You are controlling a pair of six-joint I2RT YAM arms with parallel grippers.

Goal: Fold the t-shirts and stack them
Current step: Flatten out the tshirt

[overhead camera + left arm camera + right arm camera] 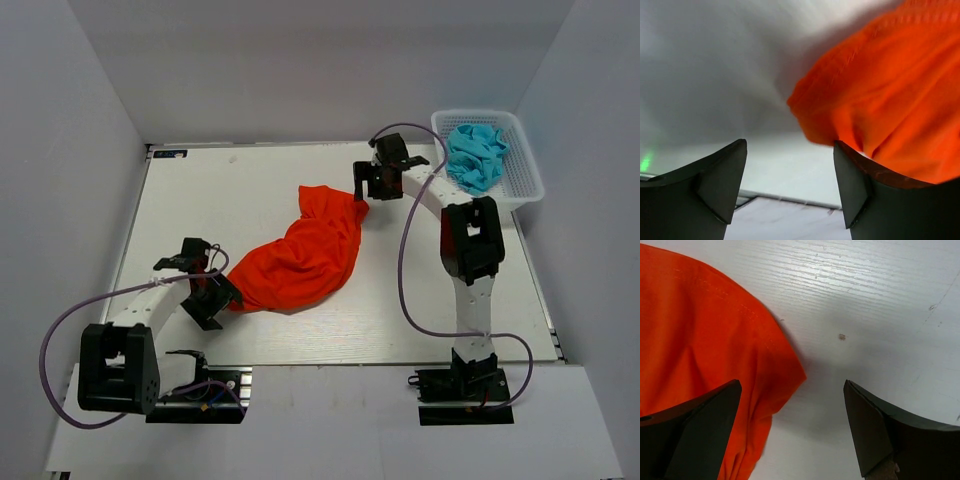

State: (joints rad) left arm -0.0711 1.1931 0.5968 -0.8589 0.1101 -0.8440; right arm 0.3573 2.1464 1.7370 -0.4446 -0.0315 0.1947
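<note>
**Both grippers open, one at each end of the orange shirt**

The left gripper (pixel 213 296) has its jaws spread wide with nothing gripped between them. In the left wrist view the gap (pixel 790 145) shows bare table and a corner of the shirt reaching in from the right, and the orange t-shirt (pixel 890 90) bunches up just behind the finger on the right of that view. That puts the gripper right at the shirt's near-left tip.

The right gripper (pixel 366 186) is spread wide too and isn't gripping anything. From its wrist camera (pixel 792 382) a hemmed corner of the shirt (pixel 700 340) pokes into the gap from the left, and the rest of the gap is bare table. I can't tell if a finger actually touches the cloth.

From the top, the shirt (pixel 305 250) is a rumpled lump on the white table (pixel 230 190). Its long axis runs diagonally, near-left to far-right. It's fat in the middle and tapers toward each gripper.

A white basket (pixel 528 190) sits at the far right corner, well away from the shirt, with crumpled blue t-shirts (pixel 476 155) in it.
</note>
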